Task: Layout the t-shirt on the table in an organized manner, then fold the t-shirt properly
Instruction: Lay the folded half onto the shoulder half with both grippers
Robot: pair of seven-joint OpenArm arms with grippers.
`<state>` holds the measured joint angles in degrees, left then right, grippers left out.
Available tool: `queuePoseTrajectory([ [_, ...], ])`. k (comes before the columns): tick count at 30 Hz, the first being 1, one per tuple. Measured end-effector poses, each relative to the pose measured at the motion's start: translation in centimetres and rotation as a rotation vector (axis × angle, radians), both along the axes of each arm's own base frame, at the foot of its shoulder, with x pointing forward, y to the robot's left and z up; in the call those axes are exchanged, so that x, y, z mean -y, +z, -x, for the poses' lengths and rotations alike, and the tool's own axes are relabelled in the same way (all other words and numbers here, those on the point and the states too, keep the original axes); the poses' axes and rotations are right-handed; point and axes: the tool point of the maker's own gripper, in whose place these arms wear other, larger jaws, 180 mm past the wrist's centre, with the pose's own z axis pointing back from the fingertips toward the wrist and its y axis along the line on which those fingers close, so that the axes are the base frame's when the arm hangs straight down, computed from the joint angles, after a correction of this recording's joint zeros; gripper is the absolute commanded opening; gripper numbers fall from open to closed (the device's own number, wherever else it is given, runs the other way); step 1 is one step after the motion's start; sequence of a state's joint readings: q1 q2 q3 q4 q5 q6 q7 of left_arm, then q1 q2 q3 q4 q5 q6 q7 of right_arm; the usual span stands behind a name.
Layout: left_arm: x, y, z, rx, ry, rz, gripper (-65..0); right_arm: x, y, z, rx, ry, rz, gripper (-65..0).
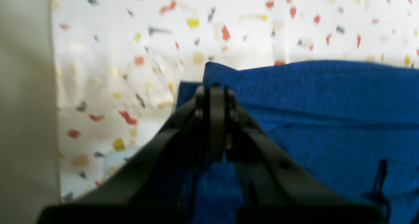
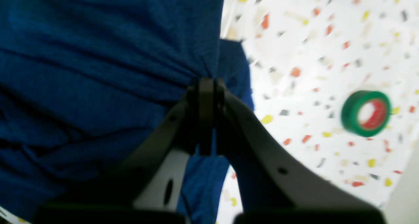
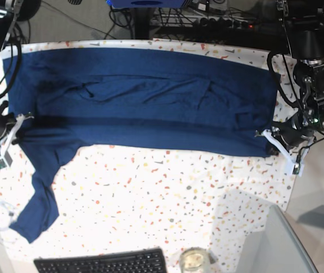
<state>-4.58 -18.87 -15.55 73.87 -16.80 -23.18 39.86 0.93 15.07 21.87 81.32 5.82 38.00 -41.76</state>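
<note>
Across the surface [image 3: 167, 187] the t-shirt [image 3: 145, 108] lay spread sideways, one sleeve trailing toward the keyboard [image 3: 102, 263]. Left end effector [image 1: 214, 89] and right end effector [image 2: 206, 83] each pinched a fabric edge. Folding appeared underway; next, both should carry that edge over evenly.

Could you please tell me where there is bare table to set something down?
The free patch on the table lies between the t-shirt behind, its hanging sleeve at one side, and the keyboard and jar in front. The far half is crowded, covered by shirt.
</note>
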Motion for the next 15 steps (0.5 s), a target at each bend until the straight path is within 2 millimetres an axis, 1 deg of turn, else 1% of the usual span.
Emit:
queuePoseTrajectory([
  [2,0.2,1.0,-0.6,0.032,-0.009,-0.002,-65.0,0.1,0.1,0.1,-0.005,0.000,0.006,-64.4],
  [3,0.2,1.1,-0.5,0.025,-0.010,-0.006,-65.0,0.1,0.0,0.2,-0.016,-0.001,0.011,-64.4],
  [5,0.2,0.6,0.4,-0.024,-0.014,-0.018,-65.0,0.2,-0.1,0.4,-0.025,-0.004,0.012,-64.4],
  [8,0.4,0.4,1.5,-0.035,-0.026,-0.028,-65.0,0.2,-0.1,0.5,-0.027,-0.005,0.013,-64.4],
  [11,0.6,0.3,2.2,-0.039,-0.035,-0.035,-65.0,0.2,-1.0,1.9,-0.058,-0.004,0.012,-64.4],
  [13,0.6,-0.1,2.6,-0.052,-0.034,-0.034,-65.0,0.3,-2.0,3.3,-0.099,-0.006,0.018,-64.4],
  [15,0.5,-0.5,3.2,-0.065,-0.034,-0.034,-65.0,0.2,-2.5,4.2,-0.113,-0.006,0.011,-64.4],
])
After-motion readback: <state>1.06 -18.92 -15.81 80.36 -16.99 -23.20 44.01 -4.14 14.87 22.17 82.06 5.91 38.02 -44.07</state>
